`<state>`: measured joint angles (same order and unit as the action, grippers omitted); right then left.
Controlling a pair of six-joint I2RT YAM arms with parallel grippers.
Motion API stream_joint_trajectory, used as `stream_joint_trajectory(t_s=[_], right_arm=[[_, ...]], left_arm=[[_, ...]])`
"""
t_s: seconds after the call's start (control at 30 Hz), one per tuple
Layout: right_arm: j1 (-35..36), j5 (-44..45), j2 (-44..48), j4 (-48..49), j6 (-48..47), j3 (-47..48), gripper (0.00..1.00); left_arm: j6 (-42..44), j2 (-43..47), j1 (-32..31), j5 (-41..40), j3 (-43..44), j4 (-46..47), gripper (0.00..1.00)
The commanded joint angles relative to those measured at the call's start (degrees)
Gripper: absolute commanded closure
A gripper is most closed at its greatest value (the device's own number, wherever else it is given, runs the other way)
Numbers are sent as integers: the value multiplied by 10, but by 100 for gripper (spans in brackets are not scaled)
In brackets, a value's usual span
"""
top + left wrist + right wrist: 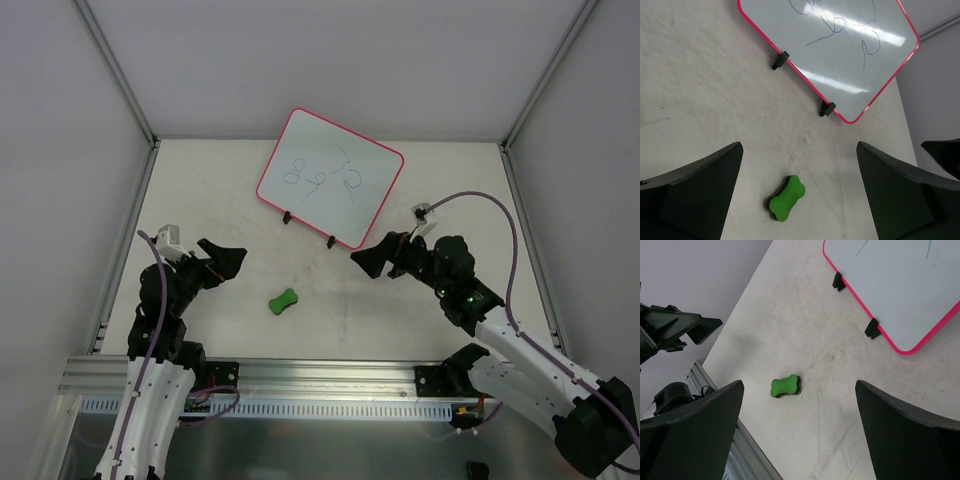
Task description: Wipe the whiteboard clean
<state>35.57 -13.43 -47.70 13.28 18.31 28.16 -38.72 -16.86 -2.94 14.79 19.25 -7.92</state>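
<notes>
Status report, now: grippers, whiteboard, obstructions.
Left gripper and right gripper open, empty. Whiteboard has writing, untouched. Green eraser lies free between them. Nothing in the way.

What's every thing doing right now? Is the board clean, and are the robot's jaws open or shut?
Whiteboard: scribbled on, not erased.
Green eraser: lying loose, nobody holding it.
Left gripper: jaws open, empty.
Right gripper: jaws open, empty.
</notes>
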Motion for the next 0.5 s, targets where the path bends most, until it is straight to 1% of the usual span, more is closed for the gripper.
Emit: stream_joint_trajectory(t_s=[0.0, 0.13, 0.2, 0.27, 0.33, 0.4, 0.47], right_arm=[[-55, -71, 28, 25, -15, 1, 1], [-118, -123, 26, 48, -12, 3, 1], [-151, -154, 8, 86, -1, 0, 1], [-168, -175, -13, 125, 6, -1, 1], [-183, -190, -45, 147, 8, 0, 1], [-197, -200, -62, 192, 6, -2, 1], [-205, -204, -84, 236, 6, -8, 1]], left_arm=[[49, -37, 0, 33, 35, 21, 1], [65, -64, -1, 28, 52, 21, 1], [73, -77, -6, 24, 57, 20, 1], [80, -90, -11, 15, 63, 19, 1], [80, -98, -25, -3, 66, 18, 1], [81, -113, -41, -21, 70, 17, 1], [89, -133, -79, -60, 80, 16, 1]])
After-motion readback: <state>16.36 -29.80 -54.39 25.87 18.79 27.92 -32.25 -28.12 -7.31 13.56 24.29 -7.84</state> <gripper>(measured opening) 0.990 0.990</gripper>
